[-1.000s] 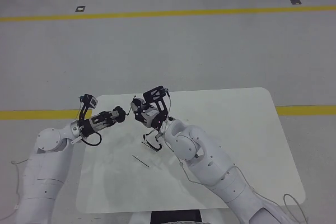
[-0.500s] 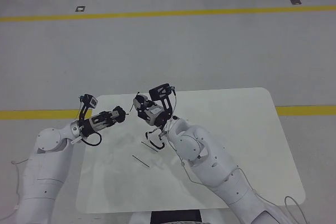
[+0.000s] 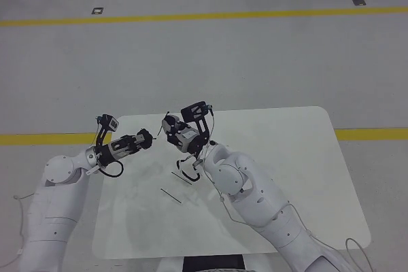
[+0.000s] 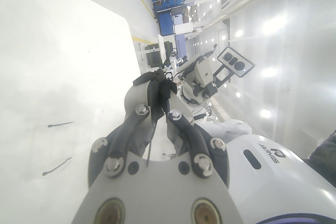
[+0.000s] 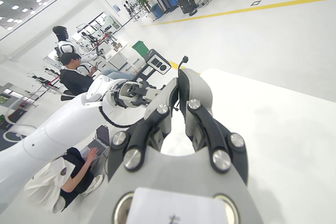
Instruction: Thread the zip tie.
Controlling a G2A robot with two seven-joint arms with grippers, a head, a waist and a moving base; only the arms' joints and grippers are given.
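My left gripper is shut on a thin black zip tie strap that runs back between its fingers toward the palm. My right gripper is shut on a black zip tie whose head end sticks out past its fingertips. The two grippers face each other tip to tip above the table's far left part, a small gap apart. Whether both hold the same tie cannot be told. In the right wrist view the left gripper shows just beyond mine.
Two loose black zip ties lie on the white table below the grippers, also seen as ties. The table's far edge runs close behind the grippers.
My right gripper shifted a little up and away from the left gripper's tip, then held still. The left arm has not moved.
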